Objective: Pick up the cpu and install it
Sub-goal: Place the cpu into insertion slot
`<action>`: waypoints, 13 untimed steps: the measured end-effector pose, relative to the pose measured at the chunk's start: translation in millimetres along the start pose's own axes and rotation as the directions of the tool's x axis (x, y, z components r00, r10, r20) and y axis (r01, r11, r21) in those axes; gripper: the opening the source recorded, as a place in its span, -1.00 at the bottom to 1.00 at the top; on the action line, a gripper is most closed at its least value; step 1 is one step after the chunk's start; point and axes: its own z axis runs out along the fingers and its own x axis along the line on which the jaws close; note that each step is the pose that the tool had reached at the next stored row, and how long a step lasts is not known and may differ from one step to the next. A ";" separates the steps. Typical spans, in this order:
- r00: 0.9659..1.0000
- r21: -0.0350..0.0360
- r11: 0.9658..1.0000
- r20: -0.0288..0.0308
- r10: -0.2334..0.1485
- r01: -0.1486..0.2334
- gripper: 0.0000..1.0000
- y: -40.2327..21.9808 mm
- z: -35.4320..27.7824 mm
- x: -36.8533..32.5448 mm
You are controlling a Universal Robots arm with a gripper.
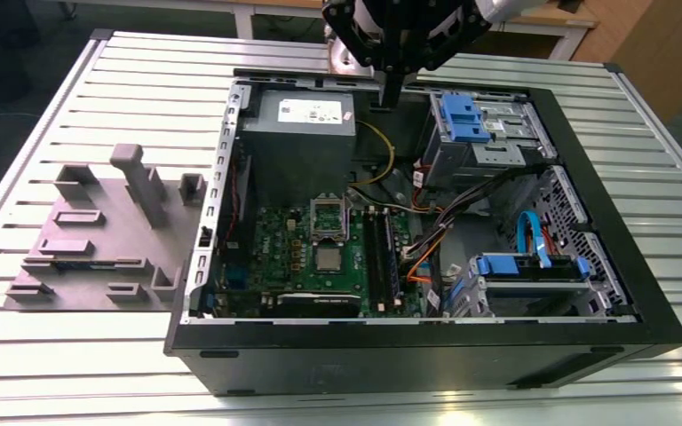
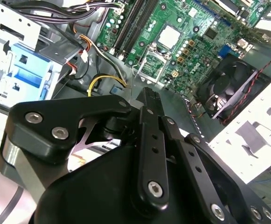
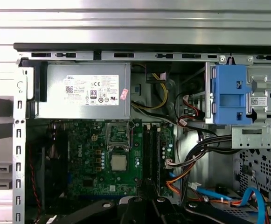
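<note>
The cpu point(image 1: 327, 258) is a small silvery square lying flat in the socket on the green motherboard point(image 1: 273, 257) inside the open computer case. It shows in both wrist views point(image 3: 118, 162) point(image 2: 169, 36). The socket's metal frame point(image 1: 327, 216) stands hinged open just beside it. My gripper point(image 1: 389, 91) hangs high over the back of the case, near the power supply and well away from the cpu. Its dark fingers point(image 2: 147, 95) are pressed together with nothing between them.
A grey power-supply box point(image 1: 305, 115) fills the case's back corner. Blue drive carriers point(image 1: 465, 115) point(image 1: 531, 266) and bundled cables point(image 1: 436, 240) crowd the exterior view's right. A black fan point(image 2: 233, 88) sits by the board. A grey plastic fixture point(image 1: 104, 231) lies on the slatted table.
</note>
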 end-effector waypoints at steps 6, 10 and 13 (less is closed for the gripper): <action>1.000 0.000 1.000 0.000 0.000 0.000 -0.80 -0.2 10.9 0.1; 1.000 0.000 1.000 0.000 0.000 0.000 -0.80 -0.4 18.3 0.3; 1.000 0.000 1.000 0.000 0.000 0.000 -0.80 -0.5 23.2 0.6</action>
